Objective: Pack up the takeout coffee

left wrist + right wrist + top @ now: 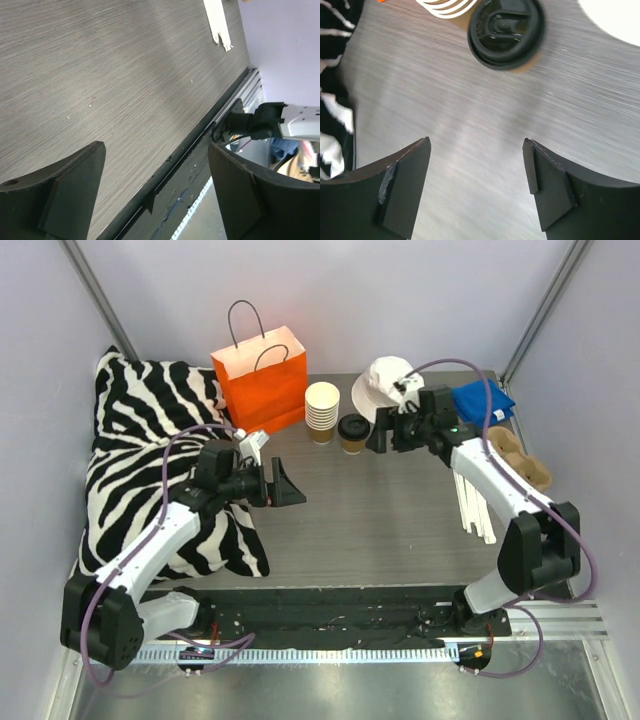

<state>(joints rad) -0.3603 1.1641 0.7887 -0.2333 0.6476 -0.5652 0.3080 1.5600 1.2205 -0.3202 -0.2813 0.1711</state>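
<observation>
The takeout coffee (pixel 352 433), a small tan cup with a black lid, stands upright at the back of the table beside the stack of lidless paper cups (pixel 321 411). Its black lid also shows in the right wrist view (pixel 506 31). My right gripper (pixel 377 437) is open and empty, hanging just right of the cup; in its wrist view (pixel 477 145) the cup lies ahead of the open jaws. My left gripper (pixel 285 486) is open and empty over the table's left middle, with bare table and the table's front edge between its fingers in the left wrist view (pixel 156 145).
An orange paper bag (pixel 262 383) stands at the back left. A zebra-print cushion (pixel 150 450) fills the left side. A white hat (pixel 385 386), blue cloth (pixel 483 400), brown pulp cup carrier (pixel 520 459) and white strips (pixel 475 508) lie on the right.
</observation>
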